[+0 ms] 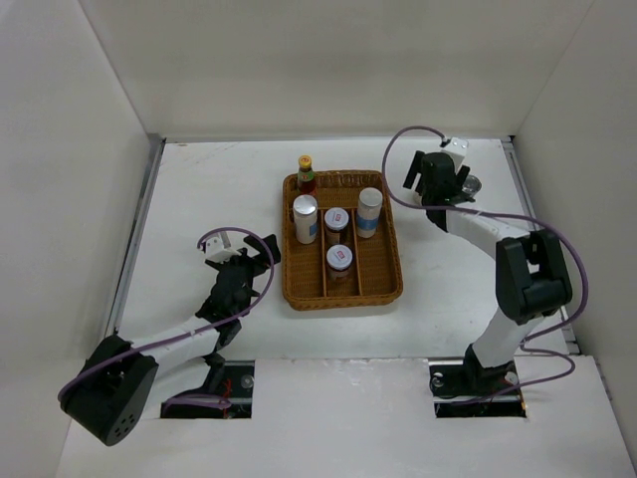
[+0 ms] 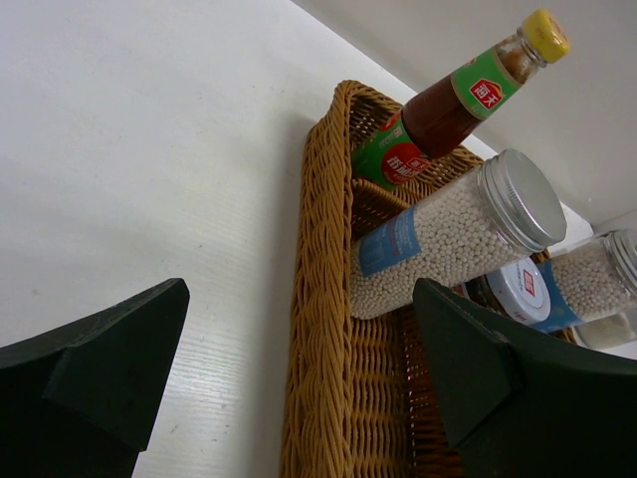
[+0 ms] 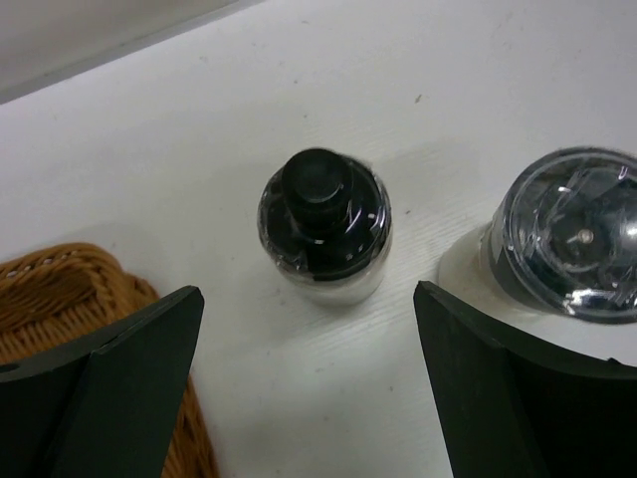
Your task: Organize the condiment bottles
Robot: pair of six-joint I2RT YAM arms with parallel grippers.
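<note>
Your right gripper, jaws spread, hovers over the dark black-capped bottle standing on the table near the wicker tray; descend off-centre and a finger may topple the neighbouring shaker.

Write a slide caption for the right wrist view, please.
Right gripper open over the black-capped bottle, wicker tray nearby.
</note>
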